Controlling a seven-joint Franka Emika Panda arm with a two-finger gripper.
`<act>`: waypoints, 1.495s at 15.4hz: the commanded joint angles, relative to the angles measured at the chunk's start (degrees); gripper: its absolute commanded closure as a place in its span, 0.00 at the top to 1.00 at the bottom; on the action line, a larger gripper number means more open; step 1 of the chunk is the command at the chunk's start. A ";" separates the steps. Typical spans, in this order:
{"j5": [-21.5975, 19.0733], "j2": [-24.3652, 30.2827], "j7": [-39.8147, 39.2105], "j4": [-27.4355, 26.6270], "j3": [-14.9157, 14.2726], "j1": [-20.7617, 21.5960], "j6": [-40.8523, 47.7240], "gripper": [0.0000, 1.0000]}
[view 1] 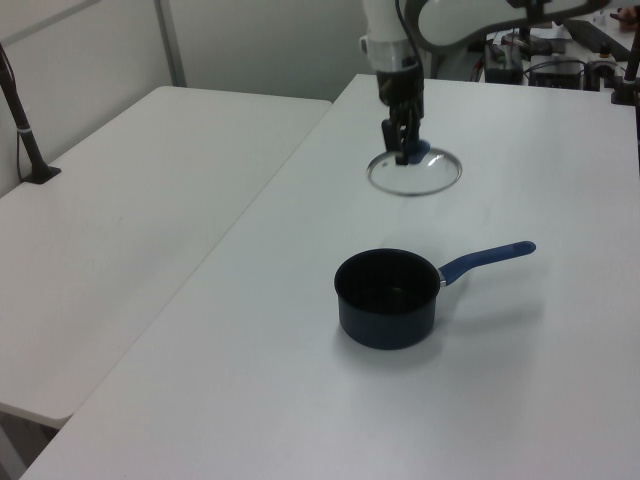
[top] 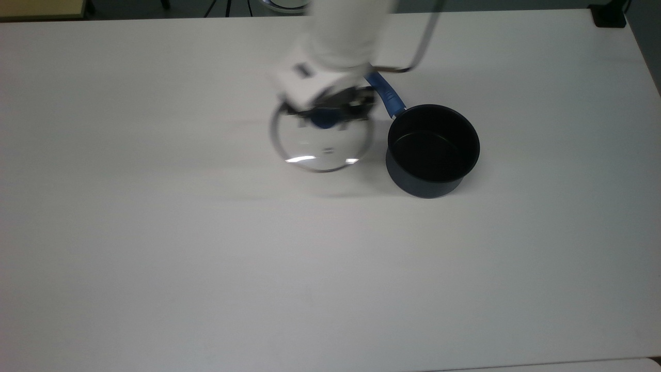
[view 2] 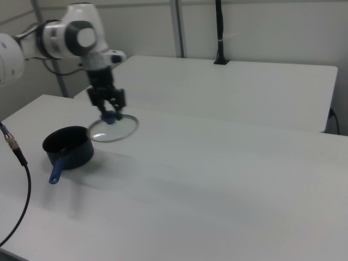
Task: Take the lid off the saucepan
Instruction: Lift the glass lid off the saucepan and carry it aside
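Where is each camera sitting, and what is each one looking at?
Top view: sits high above, looking down on the white table; the lid hangs beside the saucepan, under the gripper and the blurred white arm.
Left view: sits at a table corner, looking along it; gripper, wrist and grey arm show.
Right view: looks from the opposite side; the saucepan sits at the right view's left, gripper and arm above.
All three share the lid, shut in the gripper, and the open saucepan.
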State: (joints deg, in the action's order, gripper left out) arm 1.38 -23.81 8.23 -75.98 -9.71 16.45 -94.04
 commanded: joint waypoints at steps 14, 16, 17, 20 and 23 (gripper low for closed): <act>3.99 -4.31 -13.14 -11.11 0.39 -21.02 -17.94 0.56; 3.99 -5.11 -13.94 -11.99 0.39 -21.02 -18.37 0.56; 3.90 -5.28 -13.94 -12.43 0.39 -21.11 -19.51 0.56; 3.81 -5.37 -15.17 -13.31 0.39 -21.64 -20.22 0.56; 3.81 -5.90 -15.17 -14.10 0.39 -21.90 -21.01 0.57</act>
State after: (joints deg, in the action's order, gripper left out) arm 4.10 -30.94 -5.80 -87.55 -9.81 -4.82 -112.63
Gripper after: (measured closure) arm 0.348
